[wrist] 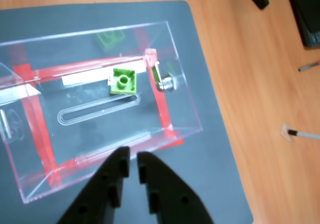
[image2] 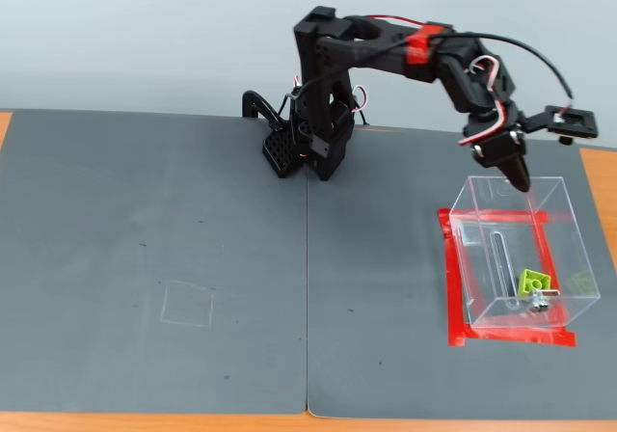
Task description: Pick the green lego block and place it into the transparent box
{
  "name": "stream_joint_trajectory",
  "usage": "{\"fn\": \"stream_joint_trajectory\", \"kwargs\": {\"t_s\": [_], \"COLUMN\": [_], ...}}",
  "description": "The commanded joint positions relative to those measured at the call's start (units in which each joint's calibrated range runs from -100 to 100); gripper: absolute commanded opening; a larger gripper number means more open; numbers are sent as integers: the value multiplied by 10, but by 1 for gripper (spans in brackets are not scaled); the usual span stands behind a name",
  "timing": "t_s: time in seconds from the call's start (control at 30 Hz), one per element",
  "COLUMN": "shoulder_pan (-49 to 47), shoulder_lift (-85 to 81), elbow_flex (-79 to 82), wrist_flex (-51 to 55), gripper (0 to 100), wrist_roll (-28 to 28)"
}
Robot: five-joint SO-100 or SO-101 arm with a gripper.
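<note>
Small lime-green plastic lego block (wrist: 123,81) sits inside clear plastic box (image2: 569,222), near its metal fitting (wrist: 169,82). Black gripper (wrist: 133,162) above box rim, nearly closed, empty.

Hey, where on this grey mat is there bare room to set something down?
In the fixed view, the grey mat lies bare left of the black arm base, apart from a faint square outline. The strip between base and clear plastic box is free too. The right is crowded: box on red tape, lime-green brick inside, gripper above.
</note>
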Motion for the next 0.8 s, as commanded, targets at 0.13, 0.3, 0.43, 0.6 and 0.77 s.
{"fn": "stream_joint_trajectory", "kwargs": {"t_s": [0.13,0.3,0.43,0.6,0.77], "shoulder_pan": [69,130,203,258,308], "shoulder_lift": [-152,-248,-343,-443,-539], "elbow_flex": [112,203,314,403,489], "wrist_flex": [-5,-6,-7,-7,-7], "gripper": [2,2,2,2,2], "wrist_roll": [1,-1,-4,-4,-4]}}
